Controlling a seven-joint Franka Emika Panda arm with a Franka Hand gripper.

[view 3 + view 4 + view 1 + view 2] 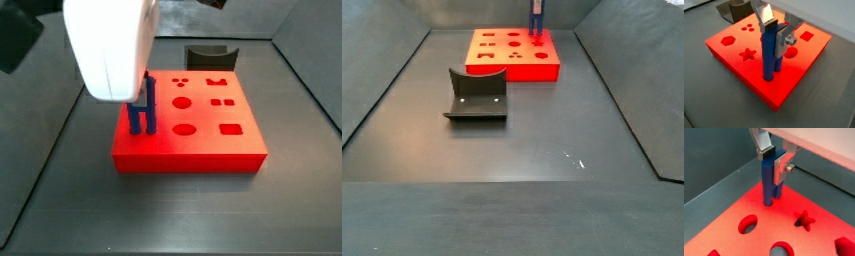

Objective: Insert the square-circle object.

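Your pincer (775, 31) is clamped on the upper part of the square-circle object (771, 55), holding the blue bar upright over the red block (731, 57), near one edge of it. In both wrist views the two prongs reach the block's top face; whether they are seated in their holes or merely resting on the surface cannot be told, since the bar itself hides the spot. In a side view the square-circle object (142, 112) stands at the block's edge, well clear of the other cut-outs such as the star hole (747, 54) and the hexagon hole (728, 40). The main risk, in my judgement, is misalignment: if the prongs sit slightly off or twisted against their openings, downward pressure would jam them on the rim, tilt the bar in the fingers (764, 143) or shove the block across the worktop (543, 140). A loose hold would let the bar slip upward instead of going in. Room is adequate, though the fixture (476, 97) stands close beside the block, and little open worktop lies between them. The bin walls (301, 80) run near the block's far sides, so keep any correction small and mostly vertical.
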